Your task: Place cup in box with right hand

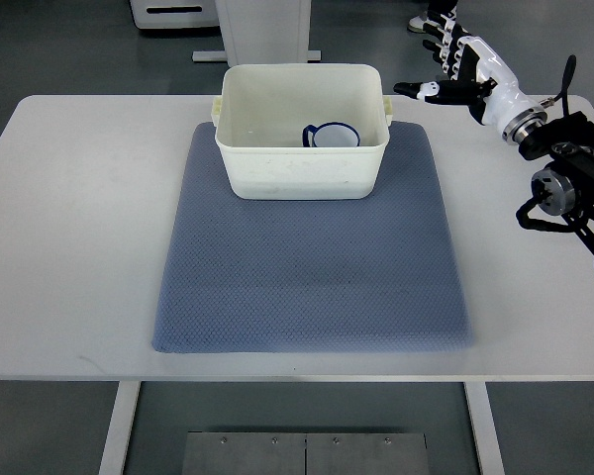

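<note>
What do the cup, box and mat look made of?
Cup: looks enamelled metal, glossy white with dark blue rim and handle. Box: likely plastic, cream, smooth matte walls with moulded side handles. Mat: looks woven fabric or foam, blue-grey, fine dotted texture.

White table (69, 247); blue-grey mat (312, 277) flat on it, cream box (302, 168) on mat's far end.

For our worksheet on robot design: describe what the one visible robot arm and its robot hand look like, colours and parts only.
The right robot hand has a glossy white shell with black finger segments and black joints. A silver metal ring marks the wrist. Behind it, the forearm is bare black machinery: round joint housings, brackets and a thin black cable or strut sticking up. No left arm shows.
</note>
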Robot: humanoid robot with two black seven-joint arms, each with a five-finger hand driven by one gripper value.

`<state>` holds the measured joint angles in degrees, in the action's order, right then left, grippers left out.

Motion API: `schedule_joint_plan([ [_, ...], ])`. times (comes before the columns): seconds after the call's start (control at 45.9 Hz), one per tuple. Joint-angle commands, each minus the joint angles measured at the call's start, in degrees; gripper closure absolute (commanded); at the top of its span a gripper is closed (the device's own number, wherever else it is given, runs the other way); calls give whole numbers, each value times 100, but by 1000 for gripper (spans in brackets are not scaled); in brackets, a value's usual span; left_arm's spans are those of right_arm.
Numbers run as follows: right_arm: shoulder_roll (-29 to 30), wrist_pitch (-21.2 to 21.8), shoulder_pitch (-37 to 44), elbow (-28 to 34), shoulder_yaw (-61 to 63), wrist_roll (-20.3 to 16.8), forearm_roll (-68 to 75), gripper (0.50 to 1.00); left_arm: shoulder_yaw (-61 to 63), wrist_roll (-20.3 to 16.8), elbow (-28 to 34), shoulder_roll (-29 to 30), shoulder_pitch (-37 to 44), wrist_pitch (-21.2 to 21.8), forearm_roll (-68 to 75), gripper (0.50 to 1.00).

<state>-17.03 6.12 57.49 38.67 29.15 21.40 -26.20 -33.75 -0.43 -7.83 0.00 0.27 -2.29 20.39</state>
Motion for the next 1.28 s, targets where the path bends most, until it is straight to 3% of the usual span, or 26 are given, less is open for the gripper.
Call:
schedule_joint_plan([
  [0.0,-98,82,-247,0,275,-13,19,505,0,-1,1,0,-1,0,0,500],
  [0.436,-134,100,-1170,0,1471,-171,54,505,0,-1,1,0,-1,0,0,500],
  [0.675,-230,73,-1399,158,1506,-162,713,500,0,-1,1,0,-1,0,0,500],
  [1.263,-230,152,-1785,334,1462,-31,731,500,0,8,1,0,-1,0,0,500],
])
